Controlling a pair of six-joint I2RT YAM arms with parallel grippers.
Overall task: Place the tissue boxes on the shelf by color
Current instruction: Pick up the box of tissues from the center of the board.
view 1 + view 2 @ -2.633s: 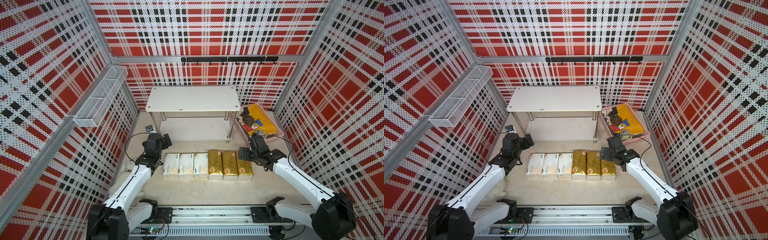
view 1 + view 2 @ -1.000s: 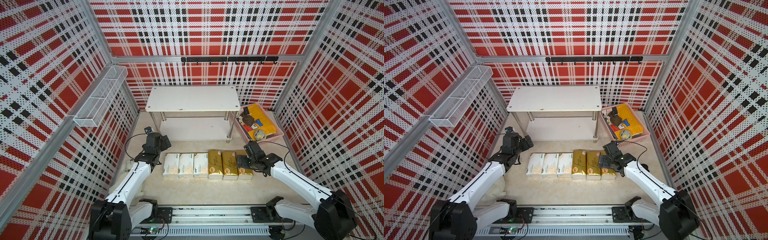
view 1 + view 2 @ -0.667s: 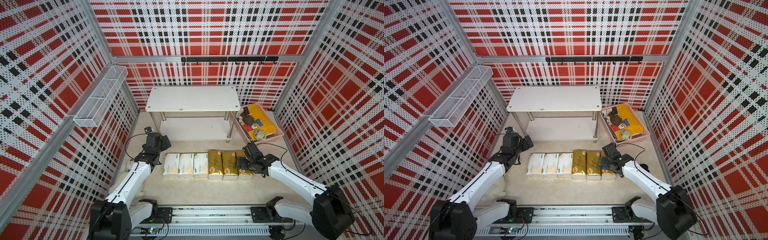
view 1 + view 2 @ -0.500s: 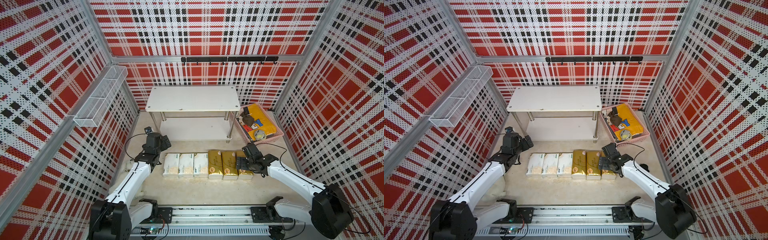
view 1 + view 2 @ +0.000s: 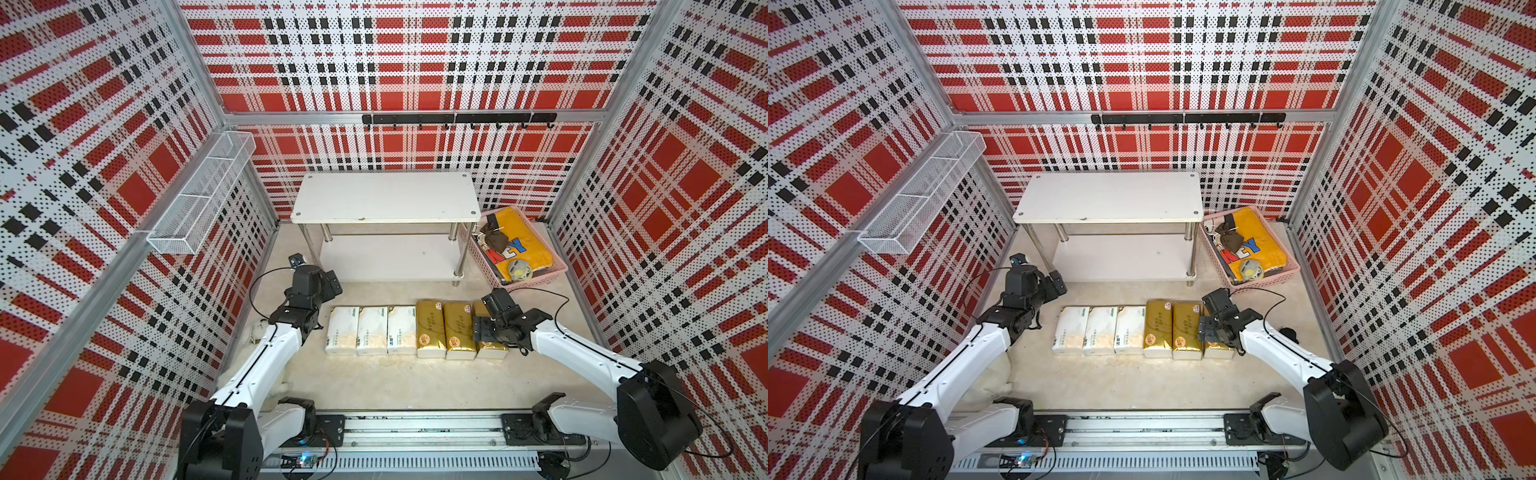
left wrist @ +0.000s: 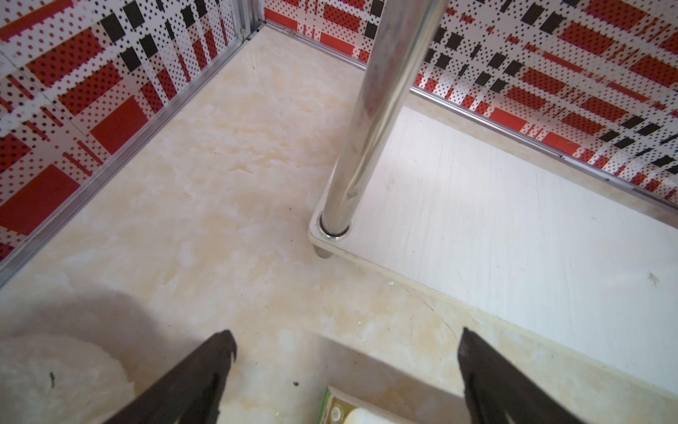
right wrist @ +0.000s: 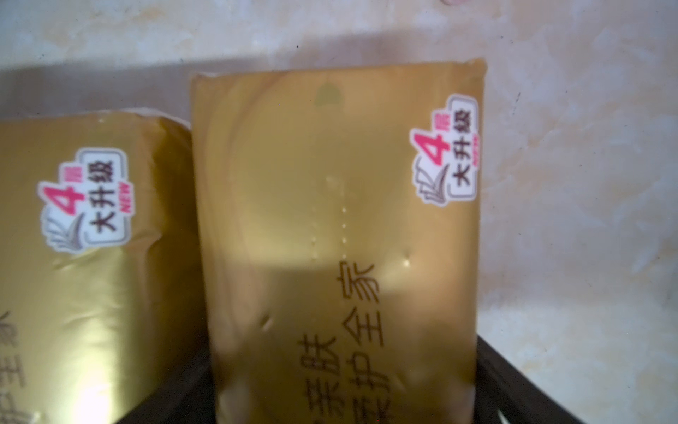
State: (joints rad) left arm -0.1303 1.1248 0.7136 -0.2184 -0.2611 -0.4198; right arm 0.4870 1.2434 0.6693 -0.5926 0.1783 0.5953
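Beige marbled floor [image 5: 374, 386] carries all 6 tissue packs in 1 row in front of the shelf [image 5: 384, 195], touching side to side: 3 white packs [image 5: 372, 330] toward my left arm, 3 gold packs [image 5: 457, 328] toward my right. My right gripper [image 7: 341, 352] is down on the rightmost gold pack [image 7: 330, 183], its fingers starting to close on the 2 long sides. My left gripper [image 6: 346, 332] hangs spread wide near the shelf's front leg [image 6: 370, 121], just above a corner of the leftmost white pack [image 6: 348, 407].
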